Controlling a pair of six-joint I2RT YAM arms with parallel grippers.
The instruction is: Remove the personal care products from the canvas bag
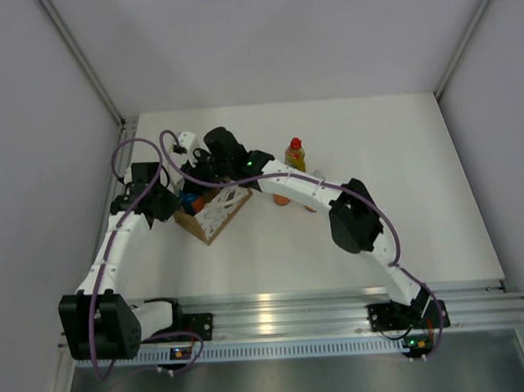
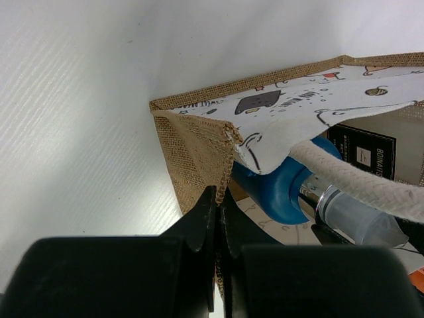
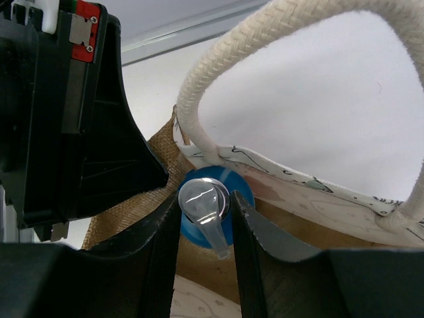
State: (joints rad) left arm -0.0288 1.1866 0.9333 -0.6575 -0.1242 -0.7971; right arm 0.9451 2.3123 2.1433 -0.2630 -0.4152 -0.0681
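Observation:
The canvas bag (image 1: 223, 208) stands left of centre, netting side toward me. My left gripper (image 1: 174, 204) is shut on the bag's burlap edge (image 2: 225, 173), seen pinched between the jaws (image 2: 222, 199). My right gripper (image 1: 198, 183) reaches into the bag's mouth. In the right wrist view its fingers (image 3: 205, 205) close on the pale clear cap (image 3: 204, 197) of a blue bottle (image 3: 244, 191) still inside the bag. This bottle also shows in the left wrist view (image 2: 275, 192). The yellow bottle with red cap (image 1: 295, 155) stands on the table. Two orange bottles (image 1: 281, 198) show partly under the right arm.
A white cord handle (image 3: 199, 106) arches over the bottle and crosses the left wrist view (image 2: 358, 182). A dark-labelled item (image 2: 364, 154) sits deeper in the bag. The left arm's gripper body (image 3: 66, 112) is close beside my right fingers. White walls stand left and right.

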